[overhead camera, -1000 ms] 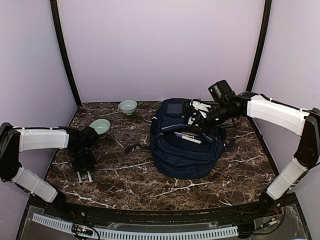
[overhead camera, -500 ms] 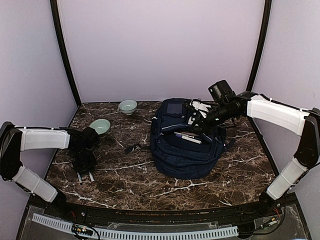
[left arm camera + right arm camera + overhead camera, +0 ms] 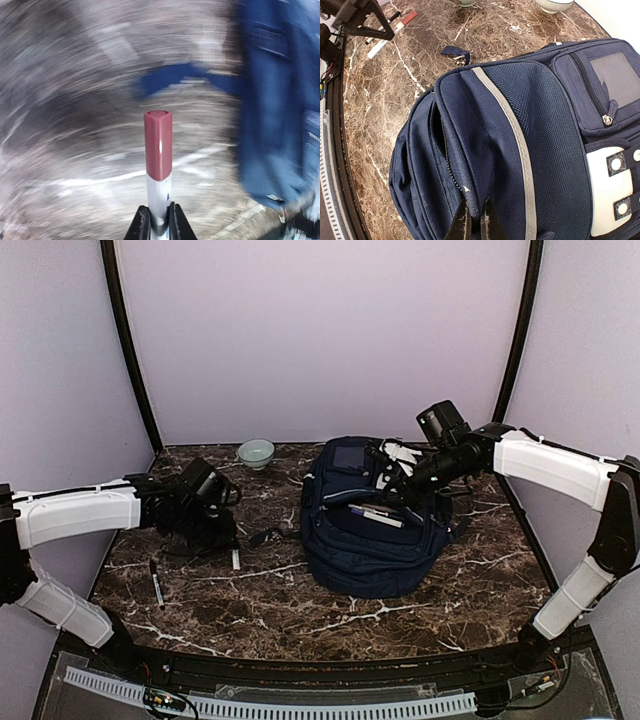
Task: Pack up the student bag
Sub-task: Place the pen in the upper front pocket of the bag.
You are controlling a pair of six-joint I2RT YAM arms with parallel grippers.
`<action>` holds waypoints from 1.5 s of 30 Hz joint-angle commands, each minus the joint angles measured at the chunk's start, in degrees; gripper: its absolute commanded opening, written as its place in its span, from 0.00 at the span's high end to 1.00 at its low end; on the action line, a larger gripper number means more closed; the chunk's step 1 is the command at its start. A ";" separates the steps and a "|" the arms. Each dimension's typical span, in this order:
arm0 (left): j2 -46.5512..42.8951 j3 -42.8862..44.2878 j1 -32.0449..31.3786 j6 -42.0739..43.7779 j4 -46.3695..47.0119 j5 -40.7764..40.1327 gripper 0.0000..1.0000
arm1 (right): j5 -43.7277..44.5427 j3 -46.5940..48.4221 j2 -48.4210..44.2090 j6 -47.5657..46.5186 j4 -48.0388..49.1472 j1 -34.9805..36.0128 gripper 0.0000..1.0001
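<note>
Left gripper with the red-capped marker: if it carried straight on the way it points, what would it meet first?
Probably the loose blue strap lying on the table, straight ahead of the marker in the left gripper. The student bag sits right of that line. Blur makes depth uncertain.

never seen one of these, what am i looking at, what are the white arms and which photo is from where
These are two robot arms bolted at the near edge of a marble table, each ending in a two-finger gripper. The wide picture comes from a fixed camera above and behind them; the close-ups come from cameras on the wrists. On the table lie the student bag, two pale green bowls and a black pen. The left gripper holds a white marker with a red cap; that picture is blurred. The right gripper pinches the bag's fabric beside a partly open zip.
</note>
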 commanded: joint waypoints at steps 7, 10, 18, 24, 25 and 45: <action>6.91 6.23 -13.79 22.12 30.54 10.40 1.00 | -1.05 0.59 -0.33 0.80 2.27 -0.55 1.00; 11.36 10.36 -15.82 28.67 31.09 12.11 1.00 | -1.38 0.81 -0.48 0.89 2.01 -0.52 1.00; 23.76 26.71 -23.70 54.71 19.63 -1.19 1.00 | -1.64 0.80 -0.68 1.02 2.17 -0.60 1.00; 33.51 37.29 -29.65 72.17 12.37 -13.64 1.00 | -1.86 0.78 -0.74 1.07 2.09 -0.60 1.00; 34.81 38.20 -30.44 75.29 12.43 -16.88 1.00 | -1.86 0.74 -0.76 1.11 2.09 -0.55 1.00; 43.64 47.03 -31.78 102.19 30.22 -33.29 1.00 | -3.07 0.21 -0.45 0.94 2.31 -0.57 1.00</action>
